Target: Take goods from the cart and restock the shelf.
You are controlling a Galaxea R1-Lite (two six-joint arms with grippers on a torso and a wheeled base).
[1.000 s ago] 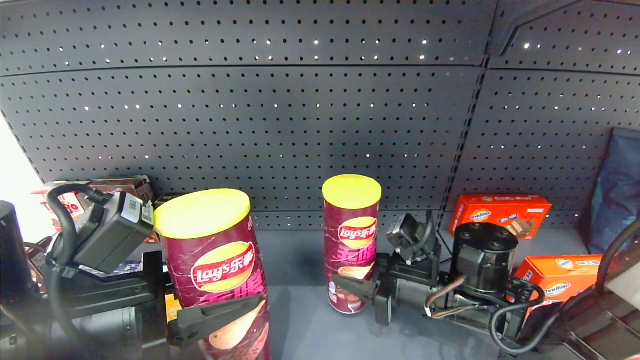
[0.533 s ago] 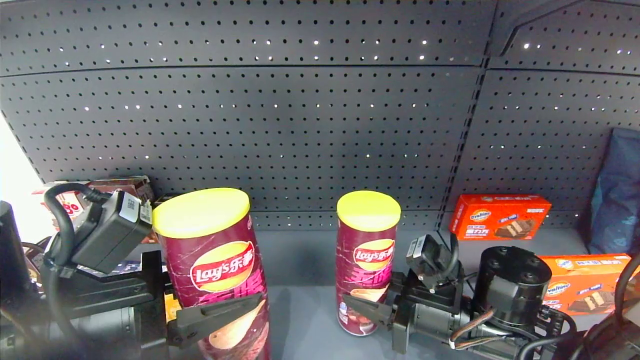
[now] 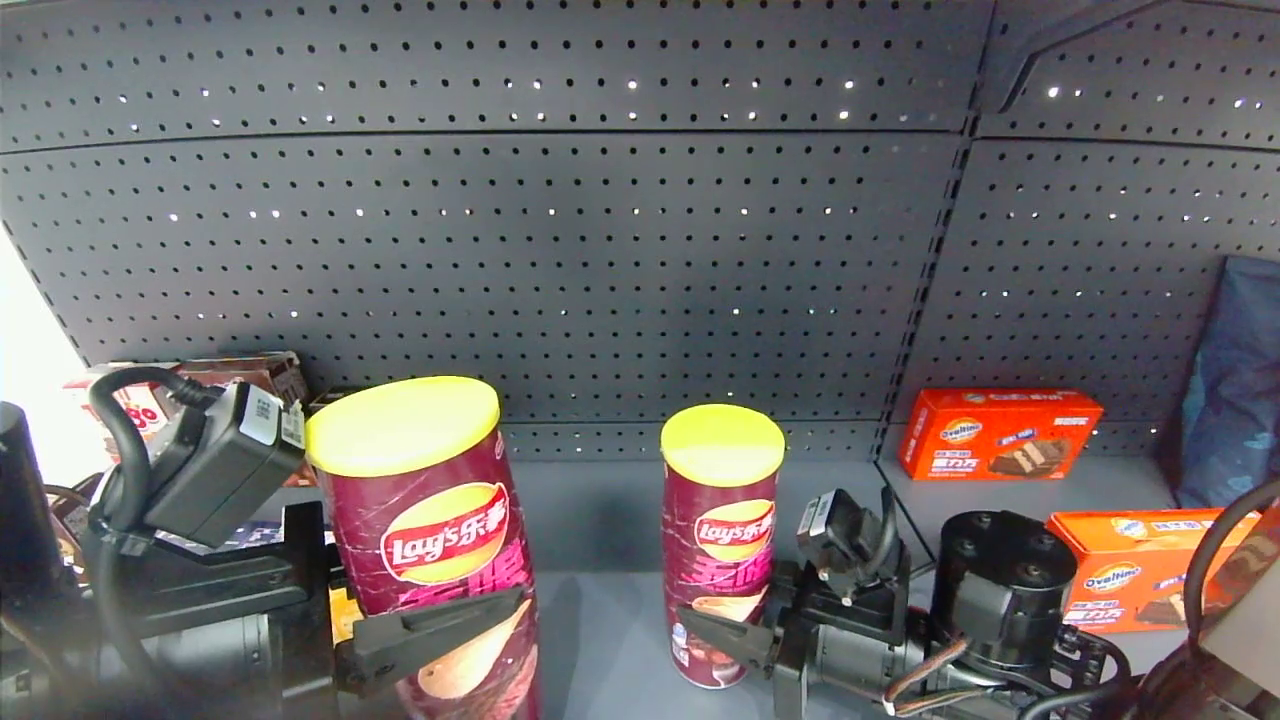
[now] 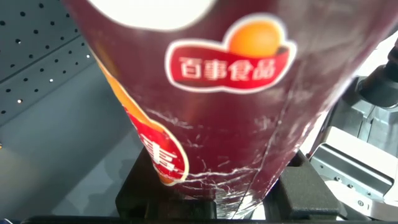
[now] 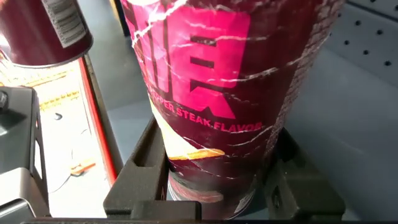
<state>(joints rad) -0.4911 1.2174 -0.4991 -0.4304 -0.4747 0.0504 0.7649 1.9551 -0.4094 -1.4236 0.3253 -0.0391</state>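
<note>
Two maroon chip cans with yellow lids are each held in a gripper in front of the grey shelf. My left gripper is shut on the nearer, larger-looking can at the left, low on its body. The left wrist view has that can rising from the gripper. My right gripper is shut on the second can at the centre, also near its base. From the right wrist, this can stands between the fingers, with the other can farther off.
A dark pegboard panel backs the shelf. Two orange boxes lie at the right, beside a blue bag. More boxes sit at the far left behind my left arm. Bare shelf lies between the two cans.
My right gripper has carried its can nearer and lower in the head view, first rightward, then slightly back left. The left arm and its can have stayed still.
</note>
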